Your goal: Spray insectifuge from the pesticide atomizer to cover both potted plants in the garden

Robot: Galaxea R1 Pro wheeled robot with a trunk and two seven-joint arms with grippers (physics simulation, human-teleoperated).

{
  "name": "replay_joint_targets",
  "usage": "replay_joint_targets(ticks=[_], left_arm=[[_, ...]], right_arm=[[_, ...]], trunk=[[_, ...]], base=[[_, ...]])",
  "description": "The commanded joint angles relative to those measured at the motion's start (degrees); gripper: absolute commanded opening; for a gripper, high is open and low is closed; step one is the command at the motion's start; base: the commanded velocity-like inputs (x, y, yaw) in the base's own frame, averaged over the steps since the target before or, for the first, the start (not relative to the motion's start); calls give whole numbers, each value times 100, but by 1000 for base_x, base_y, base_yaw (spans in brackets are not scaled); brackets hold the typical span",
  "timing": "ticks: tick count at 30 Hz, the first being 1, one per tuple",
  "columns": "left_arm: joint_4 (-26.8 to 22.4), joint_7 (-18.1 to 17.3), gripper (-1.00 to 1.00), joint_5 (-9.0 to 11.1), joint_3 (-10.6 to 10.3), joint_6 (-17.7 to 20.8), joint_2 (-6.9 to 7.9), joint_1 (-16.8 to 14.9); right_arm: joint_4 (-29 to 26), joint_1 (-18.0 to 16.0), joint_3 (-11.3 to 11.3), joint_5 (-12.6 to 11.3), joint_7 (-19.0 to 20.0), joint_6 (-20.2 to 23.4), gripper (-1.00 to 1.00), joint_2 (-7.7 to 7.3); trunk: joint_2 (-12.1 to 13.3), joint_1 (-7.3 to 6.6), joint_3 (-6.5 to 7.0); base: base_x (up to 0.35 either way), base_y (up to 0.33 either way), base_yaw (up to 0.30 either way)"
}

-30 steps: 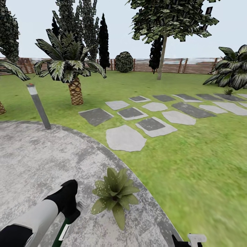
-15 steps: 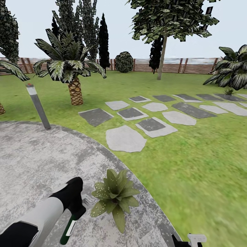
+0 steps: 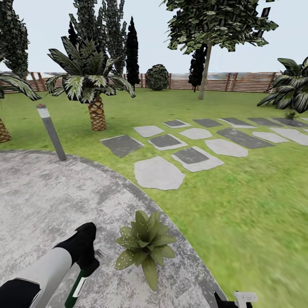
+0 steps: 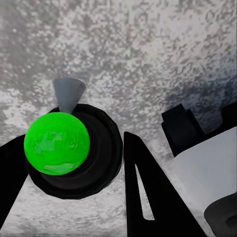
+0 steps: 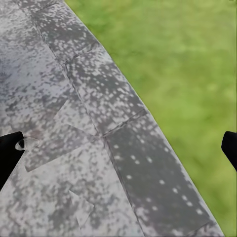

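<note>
we hold the pesticide atomizer [image 3: 77, 285] in our left gripper [image 3: 87, 263], clamped near its top; the dark green body with its white label strip hangs down and slightly back toward us from the fingers, so its long axis runs steeply, close to upright. in the left wrist view a bright green ball [image 4: 57, 143] sits on a round black part with a small grey cone [image 4: 68, 94] poking out past it. we take that cone for the nozzle, though we cannot be sure.

what the coming spray turns on is this: the nearer potted plant [image 3: 145, 246] stands just beside the left gripper, on the side away from our left arm and at about the same depth, on the grey paved patio [image 3: 51, 196] near its edge with the lawn [image 3: 239, 205]. so the left arm is the nearer one, and in our judgement the spray head must face sideways toward the rosette rather than down at the paving.

the right gripper [image 5: 118, 148] is spread wide, its dark tips at the opposite edges of its wrist view, over the patio's rim, holding nothing.

a second small rosette [image 3: 290, 114] shows far ahead, well apart from both grippers, by the stepping stones [image 3: 158, 173].
</note>
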Motion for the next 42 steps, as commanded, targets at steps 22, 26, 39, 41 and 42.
replay_joint_targets(ticks=[22,26,39,41,42], left_arm=[[-464,-52,-100,-66,-47,31,-45,19],[-467,-50,-100,-80,-35,46,-45,19],[-486,-56,-100,-68,-32,61,-45,-56],[-486,-64,-100,-56,-32,61,-41,-67],[-486,-79,-100,-46,-32,61,-38,-73]], right_arm=[[-16,-4,-58,5,47,-17,100,-8],[-17,-4,-60,5,46,-19,100,-8],[-9,-4,-58,13,47,-13,100,-8],[-9,-4,-58,13,47,-13,100,-8],[-9,-4,-58,14,46,-13,100,-8]], trunk=[[-2,-1,-5],[-2,-1,-5],[-2,-1,-5],[-2,-1,-5],[-2,-1,-5]], base=[[49,-121,73],[-192,-231,0],[-144,-214,95],[96,-257,255],[60,-118,103]])
